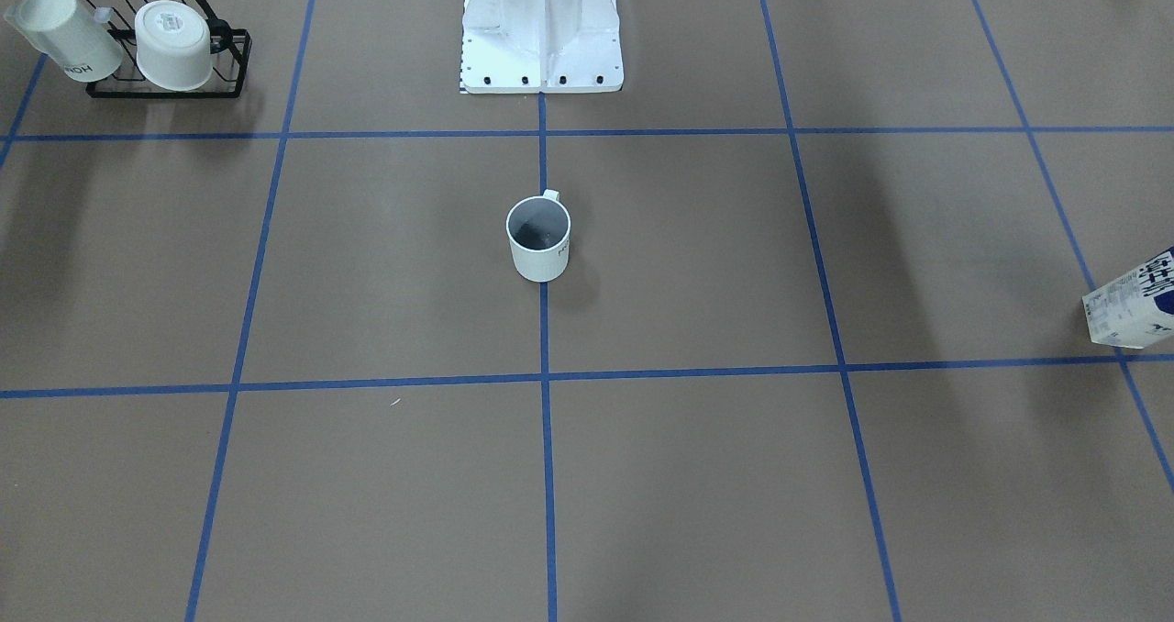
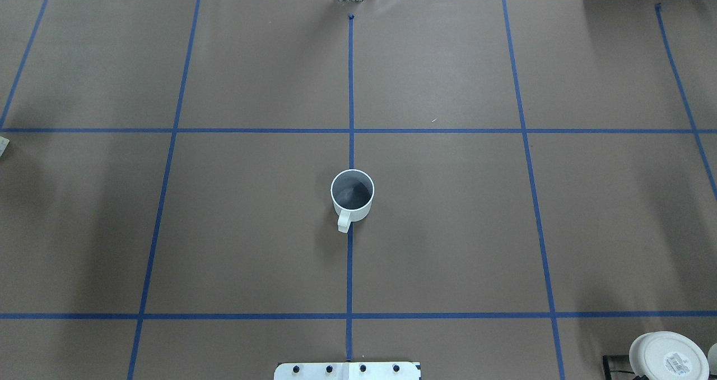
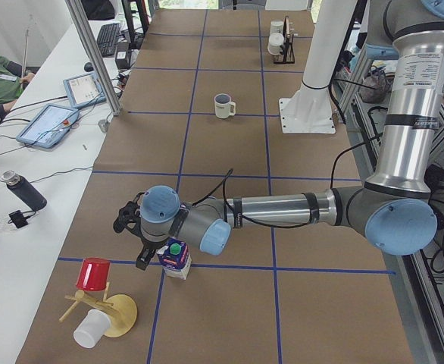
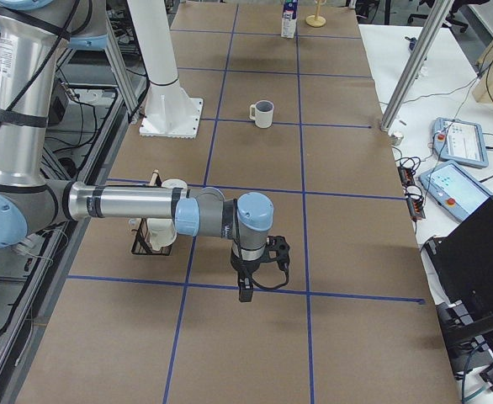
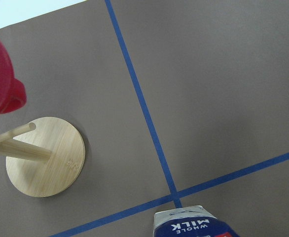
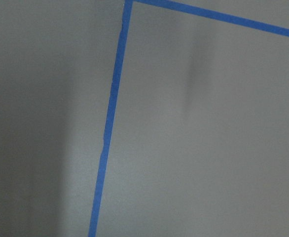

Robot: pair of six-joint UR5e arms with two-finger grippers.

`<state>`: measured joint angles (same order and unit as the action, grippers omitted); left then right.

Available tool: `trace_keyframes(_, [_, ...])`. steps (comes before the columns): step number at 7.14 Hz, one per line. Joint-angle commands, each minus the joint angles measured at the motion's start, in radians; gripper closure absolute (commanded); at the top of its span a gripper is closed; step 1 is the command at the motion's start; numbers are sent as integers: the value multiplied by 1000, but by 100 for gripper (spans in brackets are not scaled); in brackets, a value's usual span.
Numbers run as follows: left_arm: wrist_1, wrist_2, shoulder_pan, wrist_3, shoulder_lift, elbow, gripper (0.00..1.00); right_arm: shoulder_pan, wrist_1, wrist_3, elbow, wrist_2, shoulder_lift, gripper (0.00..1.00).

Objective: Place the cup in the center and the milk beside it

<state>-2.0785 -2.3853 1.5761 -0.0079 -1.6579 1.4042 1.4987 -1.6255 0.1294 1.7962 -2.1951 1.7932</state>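
At the robot's left end of the brown paper-covered table [image 2: 448, 228], a wooden peg stand with a round base [image 5: 46, 163] carries a red cup [image 3: 94, 274]; a plain white cup [image 3: 91, 330] hangs lower on it. Just beside the stand, the tall blue-and-white milk carton with a green cap [image 3: 176, 258] stands upright at a crossing of blue tape lines [image 5: 149, 128]. Its white "WHOLE MILK" text reads upside down in the left wrist view, where only the top of the carton shows at the bottom edge. The front view cuts the carton at the frame edge, and its small print is illegible. The left gripper [image 3: 139, 254] hangs close beside the carton; its jaws are wide open and not holding it. The white cylindrical mug with a grey interior [image 2: 352, 195] stands upright at table centre, astride the middle tape line, handle towards the robot's white base [image 1: 541, 26] and well apart from the carton. Its dark side lettering is too small to read. At the robot's right, a black wire rack [image 1: 170, 88] holds a cream-white cup [image 1: 64, 35] with bold black letters, only partly legible, and a squat white cup with a sticker on its base [image 1: 174, 44]. The right gripper [image 4: 246, 288] hangs over bare paper near the rack; its jaws are wide open.
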Motion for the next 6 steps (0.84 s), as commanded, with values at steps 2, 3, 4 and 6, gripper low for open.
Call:
trace_keyframes(2, [-125, 8, -68, -164, 117, 81, 1, 0, 4, -2, -6, 0, 0, 0])
trace_keyframes(3, [-129, 9, -71, -162, 118, 73, 1, 0, 4, -2, -8, 0, -1, 0])
trace_keyframes(4, [-130, 50, -77, -161, 113, 62, 2, 0, 4, -2, -8, 0, -1, 0])
trace_keyframes(6, [-135, 75, -106, -159, 102, 36, 2, 0, 3, -4, -8, 0, -1, 0])
